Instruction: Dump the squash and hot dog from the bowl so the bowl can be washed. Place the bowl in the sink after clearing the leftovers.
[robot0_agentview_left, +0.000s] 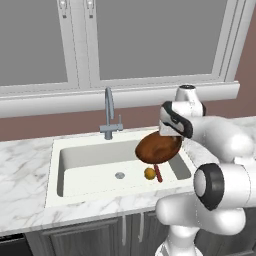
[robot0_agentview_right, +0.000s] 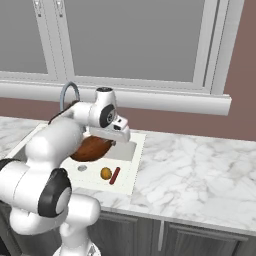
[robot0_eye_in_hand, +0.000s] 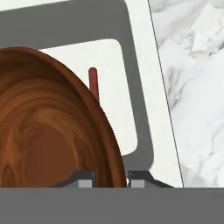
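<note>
1. The two-finger gripper (robot0_eye_in_hand: 111, 180) is closed on the rim of the round, glossy reddish-brown wooden bowl (robot0_eye_in_hand: 48, 131); its two small dark tips stand one on each side of the bowl's edge.
2. The bowl (robot0_agentview_left: 158, 148) hangs tilted over the right part of the large white rectangular sink (robot0_agentview_left: 75, 172), above the floor of the basin and not touching it. I judge it is held this way to let the food slide out.
3. The small rounded yellow squash (robot0_agentview_left: 149, 173) and the thin reddish-brown hot dog (robot0_agentview_left: 158, 173) lie just beside each other on the sink floor, below the bowl, so the dumping seems done.
4. The bowl looks empty in the hand view, though only one part of its inside is visible there.
5. The base views show the squash (robot0_agentview_right: 105, 173) and the round metal drain (robot0_agentview_left: 119, 175); the hand view shows the hot dog (robot0_eye_in_hand: 93, 83) partly behind the bowl's rim.
6. The grey gooseneck faucet (robot0_agentview_left: 108, 114) stands at the back of the sink, well apart from the bowl.
</note>
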